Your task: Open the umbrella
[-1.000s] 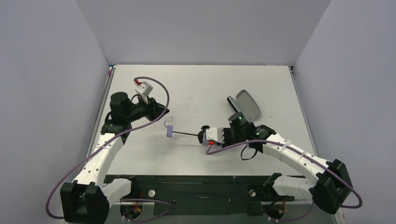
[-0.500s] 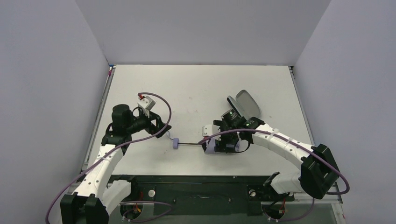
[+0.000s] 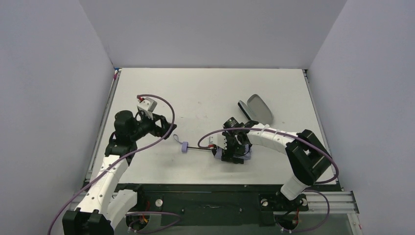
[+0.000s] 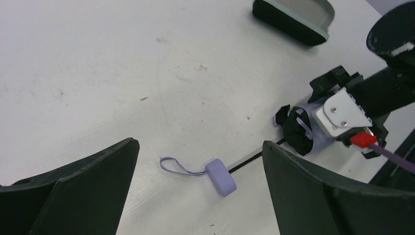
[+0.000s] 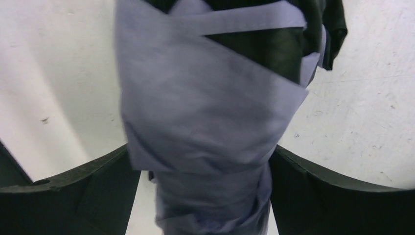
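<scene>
White table (image 3: 205, 88), near edge: umbrella (image 4: 298, 129) flat, unopened; left gripper (image 4: 199, 144) released beside handle (image 4: 220, 177), right gripper (image 5: 200, 149) spread astride canopy (image 5: 195, 107), presumably for regrasp.

Bright, even overhead light, faint soft shadows; umbrella (image 5: 205, 122) blurred up close.

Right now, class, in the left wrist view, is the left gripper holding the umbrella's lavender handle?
No: the handle lies on the table, clear of the open left gripper.
</scene>
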`<state>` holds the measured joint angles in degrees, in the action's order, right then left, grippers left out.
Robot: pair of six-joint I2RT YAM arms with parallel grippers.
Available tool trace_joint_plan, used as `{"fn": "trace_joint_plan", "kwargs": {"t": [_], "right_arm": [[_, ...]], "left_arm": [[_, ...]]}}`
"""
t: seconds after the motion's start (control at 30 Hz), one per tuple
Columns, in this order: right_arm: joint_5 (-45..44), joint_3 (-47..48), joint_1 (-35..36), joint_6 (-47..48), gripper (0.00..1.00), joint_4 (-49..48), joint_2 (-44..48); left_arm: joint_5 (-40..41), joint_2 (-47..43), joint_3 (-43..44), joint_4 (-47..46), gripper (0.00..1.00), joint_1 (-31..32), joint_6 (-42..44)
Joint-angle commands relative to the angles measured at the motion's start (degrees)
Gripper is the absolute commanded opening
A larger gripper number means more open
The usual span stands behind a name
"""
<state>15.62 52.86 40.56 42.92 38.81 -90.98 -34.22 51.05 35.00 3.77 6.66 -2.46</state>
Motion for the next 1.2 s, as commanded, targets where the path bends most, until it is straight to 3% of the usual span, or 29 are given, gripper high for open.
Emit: {"fn": "trace_joint_plan", "kwargs": {"t": [0.0, 0.07, 0.13, 0.17, 0.23, 0.3, 0.33, 0.5, 0.77, 0.83, 1.0, 1.17], "right_arm": [[-3.7, 2.6, -0.4, -1.1, 0.82, -0.8, -3.9], [-5.5, 2.0, 0.0, -2.4, 0.74, -2.0, -5.0], [-7.8, 1.2, 0.3, -4.5, 0.61, -3.7, -6.0], [-8.4, 1.1, 0.3, -5.1, 0.45, -4.0, -6.7], [-7.6, 2.0, 0.3, -6.8, 0.24, -3.3, -7.0], [-3.9, 4.1, -0.9, -8.7, 0.06, -2.4, -5.4], [-0.9, 5.0, -1.5, -11.1, 0.01, -2.3, -4.4], [3.5, 13.9, -5.1, -27.1, 0.00, -9.6, 3.5], [11.9, 26.0, -5.3, -52.6, 0.00, -20.5, 3.8], [15.3, 26.6, -5.0, -55.7, 0.00, -24.9, 4.5], [20.3, 28.2, -3.6, -59.2, 0.00, -30.5, 5.5], [20.7, 27.6, -1.7, -59.8, 0.00, -33.4, 7.1]], "left_arm": [[11.3, -1.5, 0.5, -5.3, 0.97, -0.6, -10.2], [12.0, -0.1, 2.2, -4.1, 0.97, -1.3, -16.0], [9.2, 1.4, 4.1, -4.1, 0.97, -2.1, -21.1], [8.6, 1.8, 4.9, -4.5, 0.97, -2.3, -22.7], [7.6, 1.8, 5.9, -6.1, 0.97, -2.4, -26.5], [6.8, 1.5, 7.3, -6.4, 0.97, -2.8, -27.8], [6.5, 1.4, 7.8, -6.5, 0.97, -3.2, -28.5], [2.0, 1.6, 8.8, -14.2, 0.97, -6.2, -33.4], [1.1, 4.3, 8.8, -28.1, 0.98, -6.0, -40.7], [-0.1, 7.0, 10.1, -33.0, 1.00, -6.0, -43.6], [-4.5, 15.3, 16.6, -47.1, 0.90, -5.1, -55.4], [-2.4, 18.0, 21.0, -49.5, 0.81, 0.7, -57.1]]}}
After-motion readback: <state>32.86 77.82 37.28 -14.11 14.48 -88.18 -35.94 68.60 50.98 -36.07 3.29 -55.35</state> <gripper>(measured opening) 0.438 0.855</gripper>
